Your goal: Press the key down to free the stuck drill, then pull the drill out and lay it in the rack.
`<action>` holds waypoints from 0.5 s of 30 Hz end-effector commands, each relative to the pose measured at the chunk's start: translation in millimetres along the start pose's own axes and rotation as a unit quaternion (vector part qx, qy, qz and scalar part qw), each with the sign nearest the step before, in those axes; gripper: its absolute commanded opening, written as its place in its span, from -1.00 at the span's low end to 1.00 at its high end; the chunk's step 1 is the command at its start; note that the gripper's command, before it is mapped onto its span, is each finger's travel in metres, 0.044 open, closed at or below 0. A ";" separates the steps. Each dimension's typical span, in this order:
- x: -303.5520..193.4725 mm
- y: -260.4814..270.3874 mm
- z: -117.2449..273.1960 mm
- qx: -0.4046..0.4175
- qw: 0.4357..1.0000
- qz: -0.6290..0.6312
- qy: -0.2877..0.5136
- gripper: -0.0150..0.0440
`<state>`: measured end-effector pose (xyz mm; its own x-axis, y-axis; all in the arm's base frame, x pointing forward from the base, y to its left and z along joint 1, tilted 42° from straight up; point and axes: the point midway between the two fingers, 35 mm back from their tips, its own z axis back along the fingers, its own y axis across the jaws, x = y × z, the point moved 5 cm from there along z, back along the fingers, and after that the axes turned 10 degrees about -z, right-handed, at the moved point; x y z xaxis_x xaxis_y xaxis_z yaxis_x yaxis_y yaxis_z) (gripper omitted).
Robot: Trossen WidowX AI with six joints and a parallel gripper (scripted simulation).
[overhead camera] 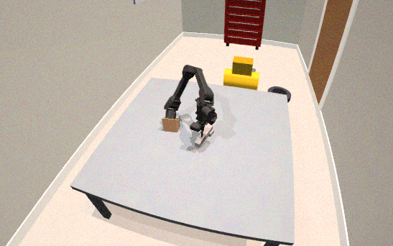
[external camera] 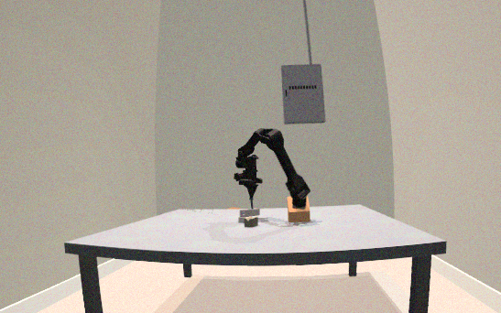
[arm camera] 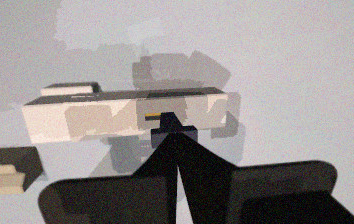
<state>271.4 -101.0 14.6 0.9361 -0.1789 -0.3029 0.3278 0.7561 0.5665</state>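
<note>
Fingertips (overhead camera: 202, 131) (external camera: 251, 191) of mine point straight down, with the jaws narrow, pressed together, and nothing that I can make out held between them. What matters is what lies beneath: a dark upright pin (external camera: 251, 203) (arm camera: 169, 121) with a dark crosspiece (arm camera: 158, 137), rising from the pale block (overhead camera: 200, 141) (external camera: 249, 212) on the bench (overhead camera: 229, 180) (external camera: 191, 242). I take the pin for the stuck drill or its key; the views don't let me settle which. From my wrist it sits right ahead of the tips, very close, though I cannot tell whether we touch.

Its long axis stands nearly upright, close to my own line of approach. The block's long axis runs across my wrist view, roughly the way my jaws would part, and more of it reaches to the left of the pin than to the right. A yellow strip (arm camera: 152, 114) shows just beside the pin.

Freeing the drill seems the step in hand. If this is the key, closed tips suit a straight downward push; off centre, I could slip off it. For the later pull, I would need to part the jaws around the drill and lift along its axis.
</note>
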 end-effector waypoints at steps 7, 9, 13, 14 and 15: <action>-3.0 1.0 -11.1 0.003 1.000 -0.001 0.008 -0.49; -3.5 1.0 -11.8 0.003 1.000 -0.001 0.008 -0.49; -4.3 1.3 -12.9 0.003 1.000 -0.001 0.009 -0.49; -4.5 1.3 -13.2 0.003 1.000 -0.001 0.009 -0.49; -4.7 1.4 -13.5 0.003 1.000 -0.001 0.009 -0.49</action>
<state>269.9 -100.2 14.3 0.9381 -0.1862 -0.2921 0.3263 0.7577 0.5652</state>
